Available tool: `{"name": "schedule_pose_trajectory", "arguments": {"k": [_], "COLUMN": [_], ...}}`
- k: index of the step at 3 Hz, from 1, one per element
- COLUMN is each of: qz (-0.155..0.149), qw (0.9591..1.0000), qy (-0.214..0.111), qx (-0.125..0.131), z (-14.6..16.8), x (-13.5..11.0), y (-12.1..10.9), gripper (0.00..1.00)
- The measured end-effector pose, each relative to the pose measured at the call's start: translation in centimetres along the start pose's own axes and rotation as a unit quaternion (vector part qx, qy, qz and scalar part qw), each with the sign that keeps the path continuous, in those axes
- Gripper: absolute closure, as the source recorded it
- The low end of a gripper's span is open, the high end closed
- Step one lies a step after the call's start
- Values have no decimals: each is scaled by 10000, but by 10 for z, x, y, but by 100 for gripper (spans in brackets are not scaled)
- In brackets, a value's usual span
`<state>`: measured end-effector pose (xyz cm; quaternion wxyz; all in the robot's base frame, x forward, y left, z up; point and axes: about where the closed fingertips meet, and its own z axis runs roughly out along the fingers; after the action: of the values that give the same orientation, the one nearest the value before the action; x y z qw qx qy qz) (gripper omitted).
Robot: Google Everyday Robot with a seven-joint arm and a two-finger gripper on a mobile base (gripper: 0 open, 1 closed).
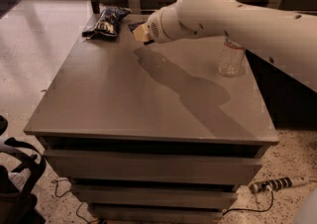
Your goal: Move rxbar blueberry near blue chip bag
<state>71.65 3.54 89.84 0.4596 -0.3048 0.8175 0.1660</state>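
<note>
1. The robot's white arm (237,15) is reaching in from the right across the far part of a grey table (114,109).
2. The gripper (142,32) is hanging just above the tabletop near the far left corner, with its tan tip pointing left.
3. The jaws are standing narrow and pinching the rxbar blueberry (133,26). Only a small dark-blue corner of the bar is showing, on the side facing the bag, and the gripper is hiding the rest.
4. The blue chip bag (106,22) is lying on the far left corner of the table, puffy and wrinkled, with pale lettering showing on its upper face.
5. The bar is sitting near the bag, to its right. A narrow strip of bare tabletop is showing between the 2, so they are not touching.
6. The arm's shadow (188,86) is running diagonally over the tabletop, from under the gripper toward the near right edge.
7. 1 clear water bottle (231,59) is standing upright by the table's right edge. The arm is passing in front of its top and covering the cap.
8. 3 drawer fronts (148,166) are showing below the tabletop on the near side.
9. A power strip (276,184) is lying on the speckled floor at the lower right, with its cable trailing under the table.
</note>
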Motion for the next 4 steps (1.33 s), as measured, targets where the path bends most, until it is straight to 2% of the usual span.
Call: {"name": "schedule_pose_trajectory", "arguments": {"k": [1,2,3,4], "qz": [306,664,909,1011], "qw": [9993,9975,9953,9937], "qy": [8,-111,-163,-65], "qx": [198,226,297,479], "z": [13,38,64,85], "x": [-19,-33,-40,-45], "y": [-15,-31,-42,-47], "gripper": [100,100,100,100]}}
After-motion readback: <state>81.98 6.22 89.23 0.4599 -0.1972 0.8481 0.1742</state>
